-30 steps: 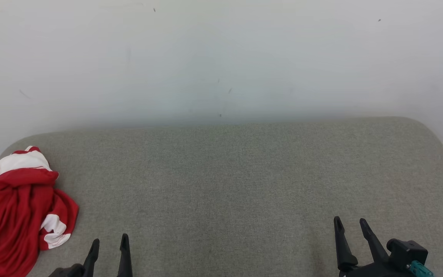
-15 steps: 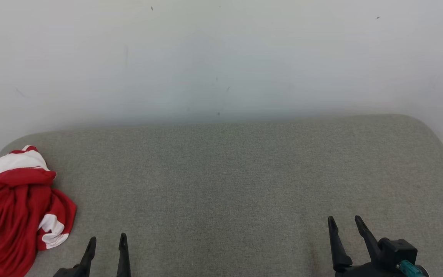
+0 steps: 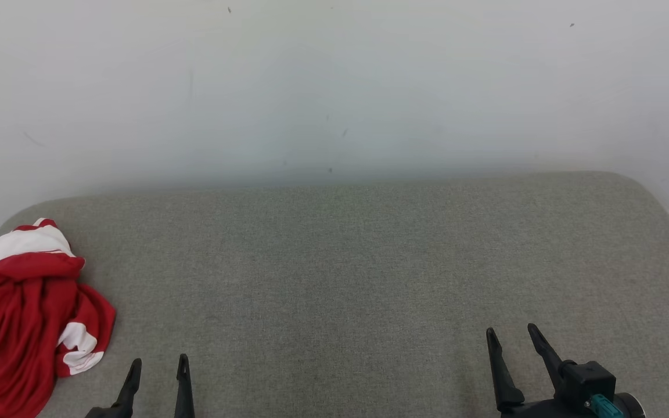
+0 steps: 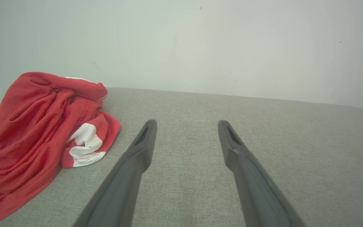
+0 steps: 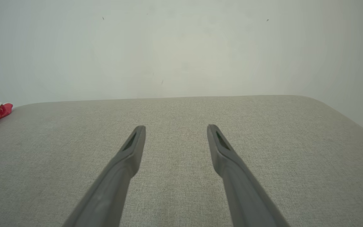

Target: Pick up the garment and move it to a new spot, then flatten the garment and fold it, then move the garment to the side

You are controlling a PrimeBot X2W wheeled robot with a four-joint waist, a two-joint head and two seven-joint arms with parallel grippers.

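Across the grey upholstered bench [image 3: 340,261] I have bare fabric running from its rounded far corners to the white wall [image 3: 334,87] behind. My left gripper [image 3: 159,360] and right gripper [image 3: 511,329] sit low at the near edge, fingers spread, gripping nothing. The crumpled red-and-white garment [image 3: 21,313] lies at the bench's left end, near my left gripper but not touching it.

- No text, number, brand or sign can be read here.
- The red and white garment [image 3: 21,313] shows only plain blocks of colour, and no letters are legible on it.
- The wall [image 3: 334,87] carries a few small dark specks, which are marks and not writing.
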